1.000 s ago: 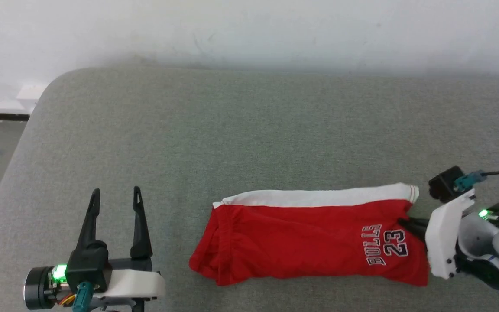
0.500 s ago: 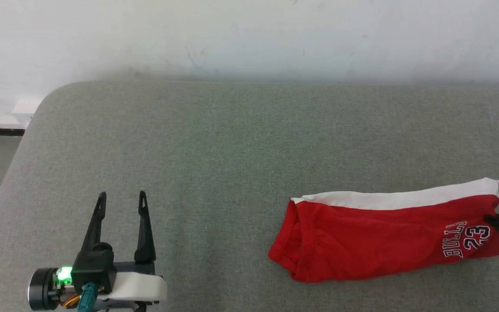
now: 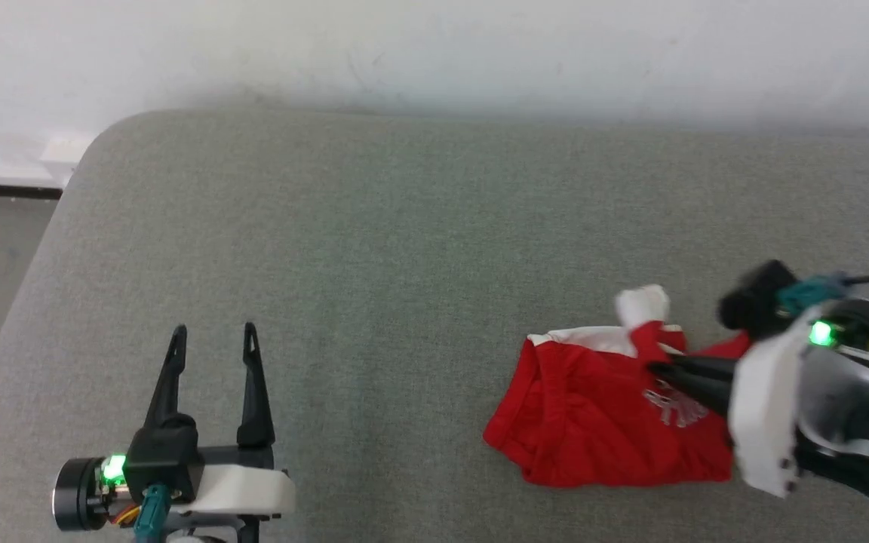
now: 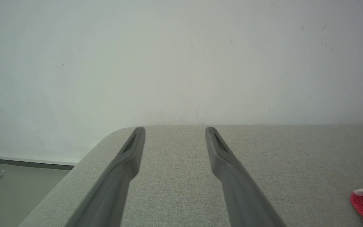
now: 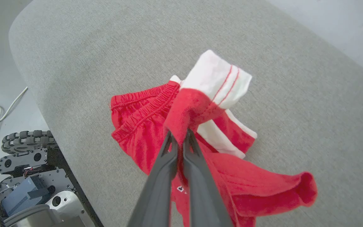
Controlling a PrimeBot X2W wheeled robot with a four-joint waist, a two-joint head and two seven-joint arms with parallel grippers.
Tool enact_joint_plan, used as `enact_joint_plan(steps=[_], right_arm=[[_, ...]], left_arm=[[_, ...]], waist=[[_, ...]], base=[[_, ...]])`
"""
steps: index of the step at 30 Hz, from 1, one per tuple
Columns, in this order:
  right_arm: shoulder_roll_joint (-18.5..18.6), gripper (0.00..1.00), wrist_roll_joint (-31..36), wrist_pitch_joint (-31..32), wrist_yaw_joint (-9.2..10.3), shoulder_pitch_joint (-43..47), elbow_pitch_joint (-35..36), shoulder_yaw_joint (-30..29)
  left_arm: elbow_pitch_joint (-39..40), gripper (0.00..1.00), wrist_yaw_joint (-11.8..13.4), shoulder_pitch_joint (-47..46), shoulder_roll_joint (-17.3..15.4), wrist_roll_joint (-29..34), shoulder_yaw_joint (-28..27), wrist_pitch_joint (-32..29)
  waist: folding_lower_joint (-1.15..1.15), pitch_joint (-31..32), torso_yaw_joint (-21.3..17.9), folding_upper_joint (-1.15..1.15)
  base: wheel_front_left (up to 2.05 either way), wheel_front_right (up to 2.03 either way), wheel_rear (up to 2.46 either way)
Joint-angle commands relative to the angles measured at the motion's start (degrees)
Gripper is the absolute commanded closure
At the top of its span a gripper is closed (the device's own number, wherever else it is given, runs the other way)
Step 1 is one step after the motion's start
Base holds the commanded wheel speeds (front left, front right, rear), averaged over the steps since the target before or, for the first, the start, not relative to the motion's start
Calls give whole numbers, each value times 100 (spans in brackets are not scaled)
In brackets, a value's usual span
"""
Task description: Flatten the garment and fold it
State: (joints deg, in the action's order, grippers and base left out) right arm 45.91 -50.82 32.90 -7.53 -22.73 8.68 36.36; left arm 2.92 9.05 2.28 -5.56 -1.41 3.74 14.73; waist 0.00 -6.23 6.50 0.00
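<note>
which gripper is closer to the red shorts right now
Right. The right gripper has its jaws shut on the red shorts; the left gripper sits open, well off to their left.

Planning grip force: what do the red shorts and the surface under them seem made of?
Shorts: thin, soft matte fabric, perhaps synthetic knit; it bunches and droops from the right gripper. Surface: grey-green woven upholstery, matte, fine weave visible; rounded corner suggests padding.

Grey fabric surface (image 3: pixel 404 226) w/ white wall (image 3: pixel 434 45) behind.
</note>
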Motion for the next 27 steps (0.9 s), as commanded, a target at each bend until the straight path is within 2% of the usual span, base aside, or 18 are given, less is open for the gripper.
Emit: enact_joint_plan(steps=[1,5,8,13,17,18,19,23,26,27], right_arm=[[-270,100,201,42,4,-303,-15,154],[-907,100,519,73,4,-802,-528,664],[-1291,100,578,78,4,-1037,-1209,1017],[-1608,100,843,-69,4,-1253,-2513,1585],[-1691,100,782,-433,4,-1307,-2995,1923],[-1698,68,736,-578,4,-1334,-2996,1959],[-1676,2,730,-735,4,-1379,-2952,2006],[-1452,0,684,-1469,4,-1488,-2498,1964],[-1180,0,848,-2132,4,-1462,-2050,1608],[-1180,0,848,-2132,4,-1462,-2050,1608]], left_arm=[[28,0,-55,-128,34,25,0,27],[19,0,-83,-280,89,27,51,27],[21,0,-89,-384,135,19,110,27],[-42,0,-76,-470,189,-1,171,27],[-87,0,-68,-463,210,-1,160,27],[-88,0,-62,-435,212,-1,136,27],[-89,0,-61,-404,213,0,110,27],[-147,0,-120,-293,203,7,44,27],[-224,0,-181,-217,193,-6,-1,27],[-224,0,-181,-217,193,-6,-1,27]], waist=[[0,-145,127,0],[0,-304,270,0],[0,-413,368,0],[0,-515,471,0],[0,-476,449,0],[0,-446,411,0],[0,-409,367,0],[0,-206,198,0],[0,-41,54,0],[0,-41,54,0]], base=[[0,0,0],[0,0,0],[0,0,0],[0,0,0],[0,0,0],[0,0,0],[0,0,0],[0,0,0],[0,0,0],[0,0,0]])
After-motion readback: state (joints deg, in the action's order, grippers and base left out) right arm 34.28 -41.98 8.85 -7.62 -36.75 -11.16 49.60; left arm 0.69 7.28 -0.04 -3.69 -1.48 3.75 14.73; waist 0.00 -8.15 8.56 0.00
